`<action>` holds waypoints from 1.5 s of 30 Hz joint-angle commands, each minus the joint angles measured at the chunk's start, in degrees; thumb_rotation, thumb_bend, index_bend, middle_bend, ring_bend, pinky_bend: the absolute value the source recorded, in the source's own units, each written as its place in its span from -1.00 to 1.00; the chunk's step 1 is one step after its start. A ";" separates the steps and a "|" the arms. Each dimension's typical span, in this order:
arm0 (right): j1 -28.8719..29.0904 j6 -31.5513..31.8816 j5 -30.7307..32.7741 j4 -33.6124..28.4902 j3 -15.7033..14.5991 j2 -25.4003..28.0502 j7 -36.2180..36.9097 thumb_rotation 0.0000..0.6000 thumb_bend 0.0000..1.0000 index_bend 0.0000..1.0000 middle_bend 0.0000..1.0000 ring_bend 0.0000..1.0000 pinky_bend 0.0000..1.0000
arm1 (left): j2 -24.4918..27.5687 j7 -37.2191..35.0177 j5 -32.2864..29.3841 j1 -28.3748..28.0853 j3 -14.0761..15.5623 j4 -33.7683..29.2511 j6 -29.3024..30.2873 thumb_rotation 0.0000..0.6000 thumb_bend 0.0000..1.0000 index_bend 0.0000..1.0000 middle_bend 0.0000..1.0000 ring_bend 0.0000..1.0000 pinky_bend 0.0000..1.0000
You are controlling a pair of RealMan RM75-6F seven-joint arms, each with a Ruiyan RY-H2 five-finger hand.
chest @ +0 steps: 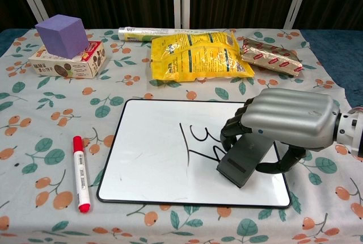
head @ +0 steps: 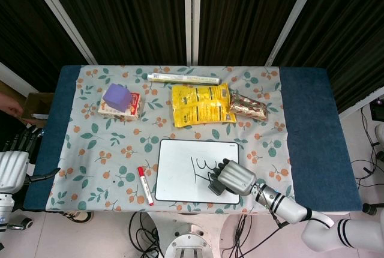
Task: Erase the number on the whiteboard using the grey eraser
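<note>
We take the whiteboard (chest: 153, 153) as the landmark; it lies flat on the tabletop (chest: 34, 159), close to the near edge. On its near right part we see the right hand (chest: 283, 122) gripping the grey eraser (chest: 245, 158), fingers (chest: 233, 125) curled over the top of it and the thumb beneath. The eraser's lower end rests on the board surface to the right of its centre. Directly left of the eraser, the remaining black strokes of the number (chest: 195, 142) stand on the board; their right part is partly hidden by the eraser and hand.

Left of the whiteboard, just beside its near left corner, lies a red marker (chest: 80, 173). Well left of the board, off the tabletop edge in the head view, we find the left hand (head: 15, 165) holding nothing, fingers spread.

Beyond the whiteboard lies a yellow snack bag (chest: 195, 55), with a brown wrapped packet (chest: 269, 55) to its right. Beyond and left of the board sits a biscuit box (chest: 68, 61) carrying a purple cube (chest: 62, 35). Farthest back lies a rolled tube (chest: 150, 32).
</note>
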 commanded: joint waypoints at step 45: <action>9.19 -3.95 12.01 15.37 11.68 -18.82 -8.17 1.00 -0.22 0.87 0.52 0.32 0.54 | 0.34 -3.83 -1.66 1.05 -0.35 3.37 -0.58 0.07 -1.00 -1.00 -0.94 -0.97 -0.73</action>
